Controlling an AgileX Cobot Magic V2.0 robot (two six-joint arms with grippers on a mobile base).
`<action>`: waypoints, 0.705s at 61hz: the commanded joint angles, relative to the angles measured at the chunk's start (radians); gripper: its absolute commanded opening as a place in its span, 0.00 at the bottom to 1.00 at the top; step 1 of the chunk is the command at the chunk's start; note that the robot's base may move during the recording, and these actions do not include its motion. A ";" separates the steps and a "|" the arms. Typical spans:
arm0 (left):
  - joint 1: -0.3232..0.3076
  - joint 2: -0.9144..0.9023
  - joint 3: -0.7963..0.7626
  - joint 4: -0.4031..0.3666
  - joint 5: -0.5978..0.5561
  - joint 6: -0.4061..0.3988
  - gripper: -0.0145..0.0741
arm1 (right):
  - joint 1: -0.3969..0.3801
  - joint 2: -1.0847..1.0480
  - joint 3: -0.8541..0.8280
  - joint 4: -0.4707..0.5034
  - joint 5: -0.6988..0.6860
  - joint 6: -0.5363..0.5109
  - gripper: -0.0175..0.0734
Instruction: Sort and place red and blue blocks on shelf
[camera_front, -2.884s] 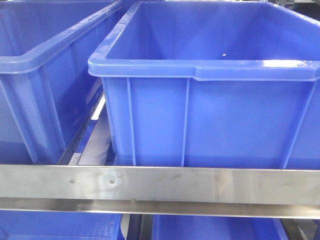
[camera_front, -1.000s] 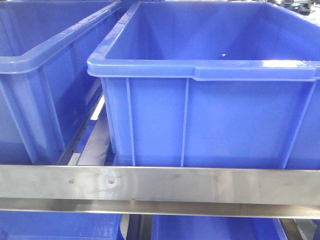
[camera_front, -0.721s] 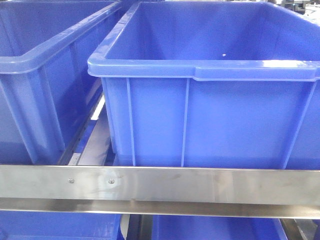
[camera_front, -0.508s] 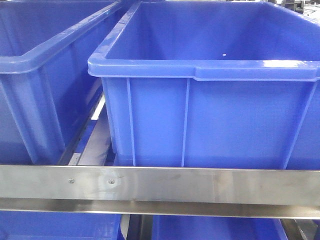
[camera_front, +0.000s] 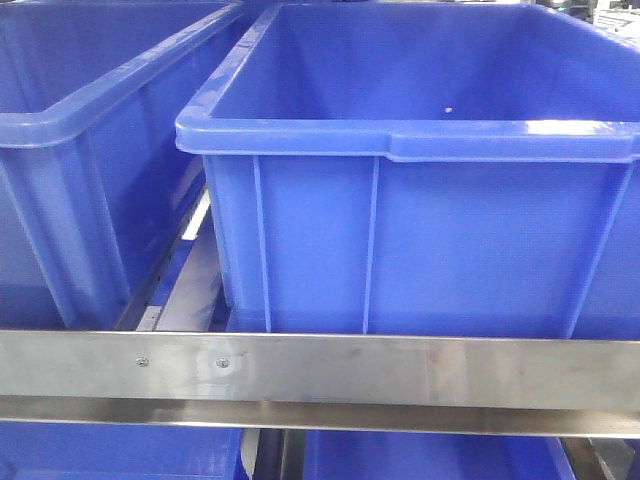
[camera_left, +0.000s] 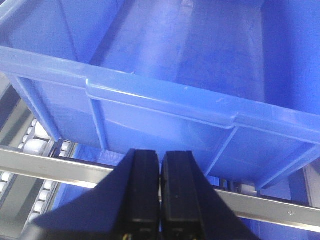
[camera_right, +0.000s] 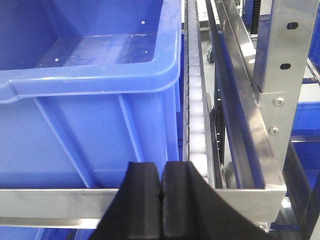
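Just beyond the left gripper (camera_left: 160, 200), whose black, flat-sided fingers are pressed together with nothing between them, a brushed-steel rail (camera_left: 60, 167) of the shelf crosses in front of a big glossy blue bin (camera_left: 165, 102) with ribbed walls and a rolled lip. White rollers (camera_left: 37, 145) show to its left. The right gripper (camera_right: 161, 200) is likewise pinched closed and empty, facing the shelf's front rail (camera_right: 55, 199); ahead sit another bin corner (camera_right: 100, 75) and a roller track (camera_right: 196, 115). Neither block appears in any view.
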 joint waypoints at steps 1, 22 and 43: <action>0.000 0.004 -0.027 0.008 -0.079 -0.001 0.32 | -0.007 -0.020 -0.021 0.001 -0.085 -0.002 0.25; 0.000 0.004 -0.027 0.008 -0.079 -0.001 0.32 | -0.007 -0.020 -0.021 0.001 -0.085 -0.002 0.25; 0.000 0.004 -0.027 0.008 -0.079 -0.001 0.32 | -0.007 -0.020 -0.021 0.001 -0.085 -0.002 0.25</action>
